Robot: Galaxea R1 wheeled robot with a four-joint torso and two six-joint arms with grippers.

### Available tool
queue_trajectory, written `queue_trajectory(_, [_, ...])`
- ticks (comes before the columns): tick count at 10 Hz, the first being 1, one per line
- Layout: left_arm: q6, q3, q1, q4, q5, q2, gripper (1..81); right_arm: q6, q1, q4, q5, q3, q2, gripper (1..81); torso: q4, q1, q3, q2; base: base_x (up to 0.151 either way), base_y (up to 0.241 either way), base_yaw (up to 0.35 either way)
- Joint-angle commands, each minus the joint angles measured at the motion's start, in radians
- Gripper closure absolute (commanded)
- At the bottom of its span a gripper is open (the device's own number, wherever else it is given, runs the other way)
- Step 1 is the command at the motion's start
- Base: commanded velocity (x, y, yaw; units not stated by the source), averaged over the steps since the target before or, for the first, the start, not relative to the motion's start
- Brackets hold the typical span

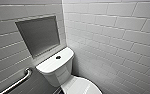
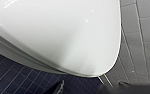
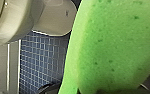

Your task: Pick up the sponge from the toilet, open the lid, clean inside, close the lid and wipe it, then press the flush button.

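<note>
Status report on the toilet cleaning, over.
Right end effector holds the sponge. Left end effector above the lid; lid down. Flush button on tank unobstructed.

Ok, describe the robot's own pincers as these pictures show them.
Left pincer: black, blocky pieces, too blurred for detail. Right pincer: dark, near-black parts with a curved edge beside the green sponge. No cables or markings can be made out.

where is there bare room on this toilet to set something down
The tank top is bare on both sides of the flush button. What shows of the closed lid is bare too. It looks tight between the tank and the tiled side wall, and the grab bar crowds the other side.
</note>
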Motion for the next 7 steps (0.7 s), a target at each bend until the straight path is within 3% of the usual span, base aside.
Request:
queue_trajectory(1, [0.002, 0.021, -0.111, -0.059, 0.058, 0.013, 1.0, 0.006, 0.04, -0.019, -0.041, 0.004, -0.031, 81.1, 0.0, 0.0, 0.0, 0.0, 0.0, 0.0, 0.0])
queue_trajectory(7, [0.002, -0.118, -0.11, -0.079, 0.058, 0.092, 1.0, 0.006, 0.043, -0.019, -0.041, -0.022, -0.014, 81.1, 0.0, 0.0, 0.0, 0.0, 0.0, 0.0, 0.0])
